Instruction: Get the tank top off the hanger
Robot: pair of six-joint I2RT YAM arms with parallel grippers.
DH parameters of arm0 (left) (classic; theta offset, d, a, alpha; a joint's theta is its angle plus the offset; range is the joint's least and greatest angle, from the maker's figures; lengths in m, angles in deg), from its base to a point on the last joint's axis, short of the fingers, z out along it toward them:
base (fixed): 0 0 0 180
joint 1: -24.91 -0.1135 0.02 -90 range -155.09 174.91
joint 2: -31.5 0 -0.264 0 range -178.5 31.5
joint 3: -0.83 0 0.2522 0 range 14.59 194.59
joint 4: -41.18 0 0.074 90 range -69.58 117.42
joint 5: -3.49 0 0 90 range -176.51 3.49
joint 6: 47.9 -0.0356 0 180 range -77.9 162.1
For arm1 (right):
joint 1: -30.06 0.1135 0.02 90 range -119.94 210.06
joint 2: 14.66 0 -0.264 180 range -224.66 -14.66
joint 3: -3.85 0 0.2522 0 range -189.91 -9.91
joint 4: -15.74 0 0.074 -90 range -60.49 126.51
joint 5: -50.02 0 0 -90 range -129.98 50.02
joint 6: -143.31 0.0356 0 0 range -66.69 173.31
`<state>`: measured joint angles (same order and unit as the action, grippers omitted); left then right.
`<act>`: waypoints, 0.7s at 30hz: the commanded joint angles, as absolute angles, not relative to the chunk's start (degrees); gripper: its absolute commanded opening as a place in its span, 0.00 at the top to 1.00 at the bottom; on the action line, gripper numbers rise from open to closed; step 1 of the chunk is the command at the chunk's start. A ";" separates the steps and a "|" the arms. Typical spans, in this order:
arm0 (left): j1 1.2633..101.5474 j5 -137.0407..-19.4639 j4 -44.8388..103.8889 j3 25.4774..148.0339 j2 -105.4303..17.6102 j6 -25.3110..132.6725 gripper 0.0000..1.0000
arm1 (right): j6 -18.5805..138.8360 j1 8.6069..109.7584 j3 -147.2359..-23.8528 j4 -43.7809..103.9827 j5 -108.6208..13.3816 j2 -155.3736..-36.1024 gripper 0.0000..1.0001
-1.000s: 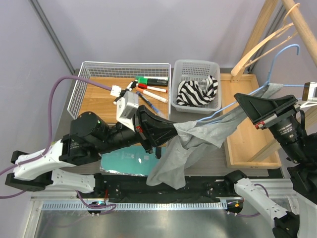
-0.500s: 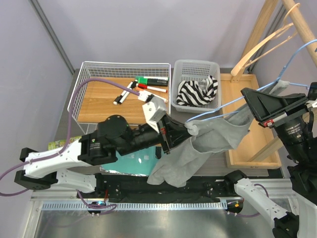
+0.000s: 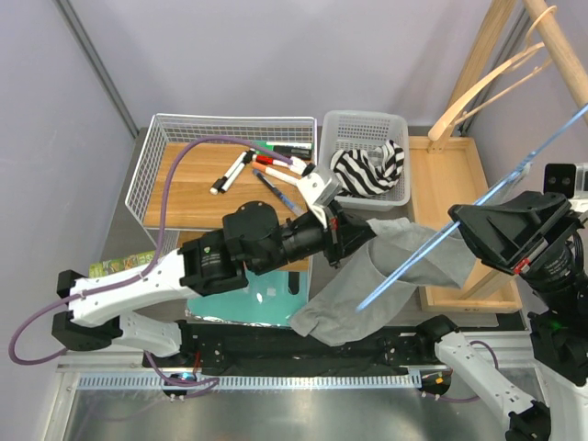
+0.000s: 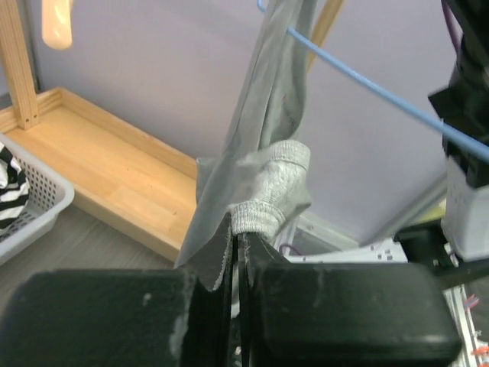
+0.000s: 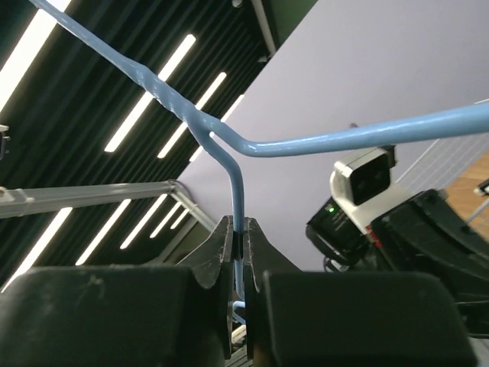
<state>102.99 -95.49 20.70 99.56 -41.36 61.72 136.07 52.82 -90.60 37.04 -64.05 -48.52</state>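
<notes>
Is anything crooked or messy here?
Yes. The hanger is tipped steeply instead of sitting level. The top hangs bunched from it, pinched at one edge by the left claw.

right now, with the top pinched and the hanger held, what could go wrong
1. The left gripper pinches only a small hemmed fold of the tank top; it might slip free.
2. The cloth runs up to the blue hanger and looks caught there, so it may snag rather than slide off.
3. The right gripper grips just the thin wire, which might twist between its fingers.
</notes>
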 commanded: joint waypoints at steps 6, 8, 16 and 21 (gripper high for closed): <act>99.00 -95.47 18.90 114.86 -52.78 68.46 1.00 | 156.75 52.91 -82.16 11.16 -68.98 -49.02 0.99; 98.21 -95.57 18.81 116.10 -53.49 69.43 1.00 | 157.81 52.91 -82.07 10.17 -69.25 -49.29 0.99; 97.86 -94.43 20.83 114.43 -51.04 70.49 1.00 | 169.32 52.91 -80.40 -1.25 -68.20 -48.32 0.99; 97.86 -90.83 26.27 114.25 -50.24 70.40 1.00 | 173.01 52.82 -79.70 -0.47 -64.24 -45.69 0.99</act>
